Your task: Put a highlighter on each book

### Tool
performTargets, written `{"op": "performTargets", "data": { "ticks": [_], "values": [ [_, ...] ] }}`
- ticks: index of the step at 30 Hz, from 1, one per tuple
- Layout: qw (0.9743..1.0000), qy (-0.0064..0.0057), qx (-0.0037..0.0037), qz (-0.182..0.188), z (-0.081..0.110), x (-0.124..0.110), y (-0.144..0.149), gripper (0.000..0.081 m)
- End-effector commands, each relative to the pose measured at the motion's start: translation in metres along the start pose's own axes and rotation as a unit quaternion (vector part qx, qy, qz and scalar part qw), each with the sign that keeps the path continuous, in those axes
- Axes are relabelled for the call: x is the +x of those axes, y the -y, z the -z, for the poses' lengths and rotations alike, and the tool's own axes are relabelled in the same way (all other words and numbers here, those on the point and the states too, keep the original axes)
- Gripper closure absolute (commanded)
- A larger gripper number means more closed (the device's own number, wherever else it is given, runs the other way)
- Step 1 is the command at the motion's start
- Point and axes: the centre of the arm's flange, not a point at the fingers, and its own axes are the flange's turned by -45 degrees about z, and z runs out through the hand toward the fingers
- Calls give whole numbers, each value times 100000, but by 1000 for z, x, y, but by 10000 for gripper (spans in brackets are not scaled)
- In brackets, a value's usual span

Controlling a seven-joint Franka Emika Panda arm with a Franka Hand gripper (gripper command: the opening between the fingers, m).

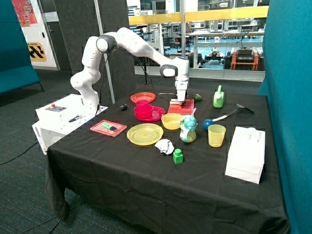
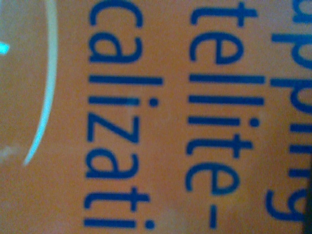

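Note:
One red book (image 1: 108,128) lies near the table's edge on the robot-base side, with a small green highlighter (image 1: 107,126) and a dark object lying on its cover. The other red book (image 1: 181,107) lies further back, behind the yellow bowl. My gripper (image 1: 181,101) points straight down and is right at this book's cover. The wrist view is filled by an orange-red cover with large blue letters (image 2: 156,117), seen from very close. I cannot see whether the gripper holds anything.
Around the far book stand stacked red plates with a pink cup (image 1: 145,111), an orange plate (image 1: 143,97), a yellow bowl (image 1: 171,121) and a lidded bottle (image 1: 188,129). Nearer are a yellow plate (image 1: 145,134), yellow cup (image 1: 216,135), green block (image 1: 178,156) and white bag (image 1: 246,153).

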Motion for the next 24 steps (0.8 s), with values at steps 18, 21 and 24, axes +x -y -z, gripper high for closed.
{"op": "performTargets", "data": {
  "ticks": [18, 21, 24],
  "values": [
    [99999, -302, 52, 429, 1, -5, -3, 104],
    [99999, -302, 52, 449, 3, -6, -5, 113],
    [99996, -302, 51, 779, 8, -8, -6, 124]
  ]
}}
